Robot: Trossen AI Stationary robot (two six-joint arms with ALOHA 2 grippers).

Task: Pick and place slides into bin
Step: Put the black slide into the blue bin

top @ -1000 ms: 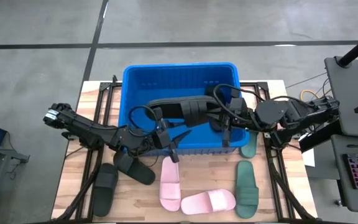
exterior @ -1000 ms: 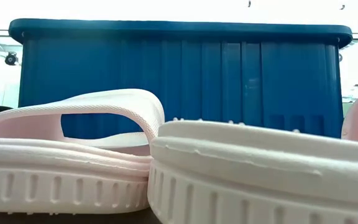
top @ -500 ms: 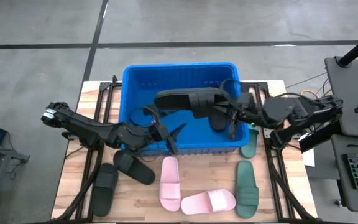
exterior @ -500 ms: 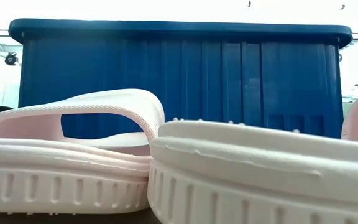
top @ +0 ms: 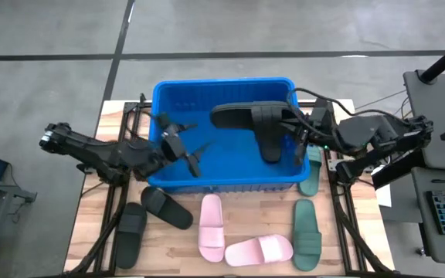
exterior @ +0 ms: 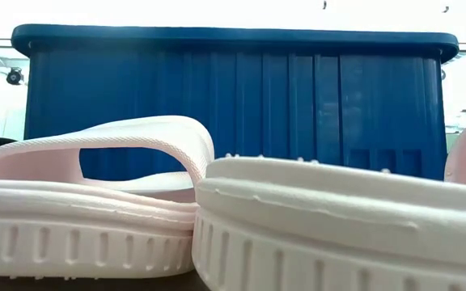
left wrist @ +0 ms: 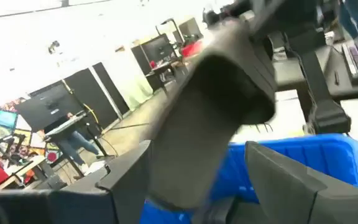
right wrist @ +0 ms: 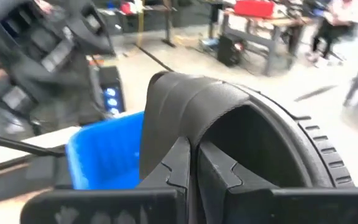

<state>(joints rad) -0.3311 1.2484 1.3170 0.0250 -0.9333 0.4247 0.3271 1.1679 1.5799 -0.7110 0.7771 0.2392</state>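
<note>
Retreating left fingers (top: 182, 145) now spread, right fingers (top: 290, 133) still pinching black slide (top: 249, 117) over bin (top: 161, 94)

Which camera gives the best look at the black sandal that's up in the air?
The high view: the black sandal shows whole above the blue bin, pinched by the right claw. Right wrist view shows only its strap and part of its sole; left wrist a blurred part; low view nothing.

The blue bin (top: 168, 100) is wide open on top, and its far left corner is free. A black slide (top: 247, 117) hangs over the right half, with the right gripper (top: 293, 131) squeezed on its strap. The left gripper (top: 182, 145) blocks the near left part, its fingers spread apart.
</note>
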